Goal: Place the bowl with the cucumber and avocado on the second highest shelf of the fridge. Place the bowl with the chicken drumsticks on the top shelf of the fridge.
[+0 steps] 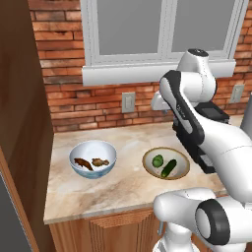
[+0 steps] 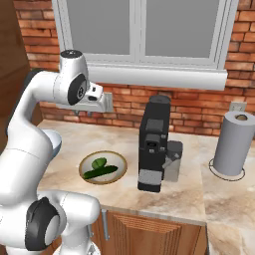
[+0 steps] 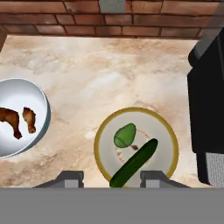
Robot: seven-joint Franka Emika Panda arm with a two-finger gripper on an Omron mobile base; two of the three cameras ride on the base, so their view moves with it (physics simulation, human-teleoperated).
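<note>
A white bowl (image 1: 93, 150) (image 3: 30, 94) on the counter holds two brown chicken drumsticks (image 1: 83, 163) (image 3: 11, 120). To its right sits a shallow yellow-rimmed bowl (image 1: 182, 162) (image 2: 114, 160) (image 3: 98, 144) with the long dark cucumber (image 1: 169, 168) (image 2: 100, 172) (image 3: 134, 162) and the light-green avocado (image 1: 157, 160) (image 2: 98, 162) (image 3: 125, 135). My gripper (image 3: 111, 179) hangs high over the shallow bowl, looking down. It is open, with nothing between its fingers. The fridge and its shelves are out of view.
A black coffee machine (image 2: 154, 144) (image 3: 208, 109) stands just right of the shallow bowl. Further right is a paper towel roll (image 2: 234, 144). A tall brown wooden cabinet side (image 1: 22, 123) bounds the counter on the left, and a brick wall (image 1: 64, 74) with a window runs behind.
</note>
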